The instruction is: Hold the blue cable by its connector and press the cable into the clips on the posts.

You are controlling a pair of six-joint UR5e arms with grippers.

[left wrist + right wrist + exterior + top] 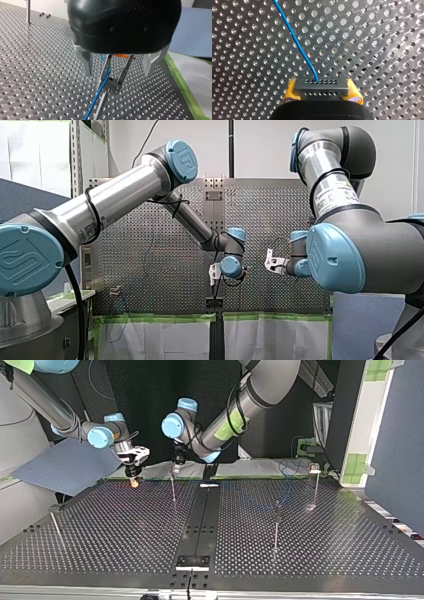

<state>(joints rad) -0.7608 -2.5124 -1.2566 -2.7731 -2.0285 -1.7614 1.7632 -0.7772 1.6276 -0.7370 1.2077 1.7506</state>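
My right gripper [322,92] is shut tight on the connector [321,86], with a yellow pad on each side, so the holding part is done. The blue cable [294,35] comes out of the connector and runs away over the table [387,37]. My left gripper [117,73] is wide open and has hold of nothing. Its two metal fingers stand one on each side of a clip [113,85] on top of a post [101,107]. In the left wrist view the cable goes down between the two prongs of that clip. I think this first clip is about done, but I cannot tell if the cable is pushed all the way in. In the top view this post stands far back, a bit left of the middle. Three more show there: the left post [55,527], the middle post [276,525] and the far right post [315,485]. I cannot make out any cable in their clips, so I judge most of the job is left.
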